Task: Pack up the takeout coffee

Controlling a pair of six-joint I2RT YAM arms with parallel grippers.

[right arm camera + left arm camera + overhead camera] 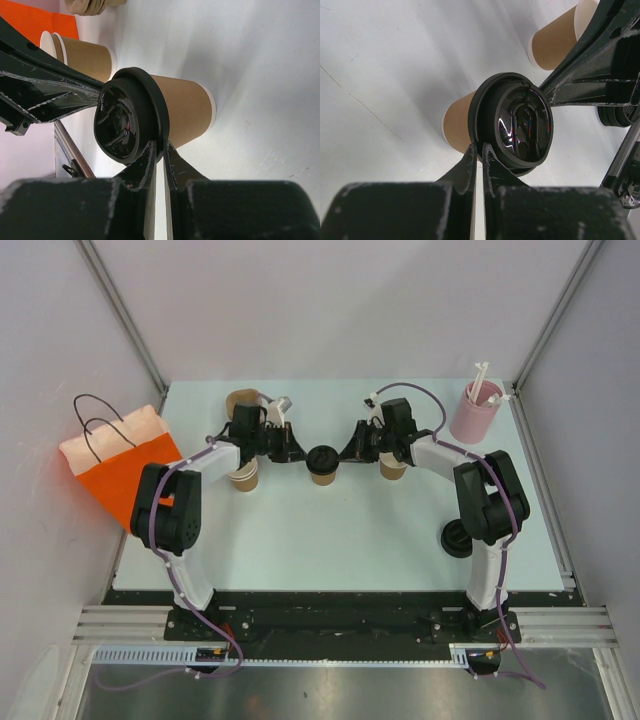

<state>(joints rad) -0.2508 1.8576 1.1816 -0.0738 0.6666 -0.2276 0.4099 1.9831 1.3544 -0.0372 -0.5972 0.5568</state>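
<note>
A tan paper cup with a black lid (322,462) stands at the table's middle. It also shows in the left wrist view (512,125) and in the right wrist view (131,122). My left gripper (299,455) is shut, and its fingertips (473,152) touch the lid's rim from the left. My right gripper (346,452) is shut, and its fingertips (150,150) touch the rim from the right. A lidless tan cup (244,478) stands under my left arm. Another lidless cup (392,469) stands under my right arm. A loose black lid (456,538) lies by the right arm.
An orange paper bag (115,468) with black handles stands at the left edge. A stack of brown cup sleeves (243,399) lies at the back left. A pink cylinder with white straws (474,412) stands at the back right. Grey walls enclose the table.
</note>
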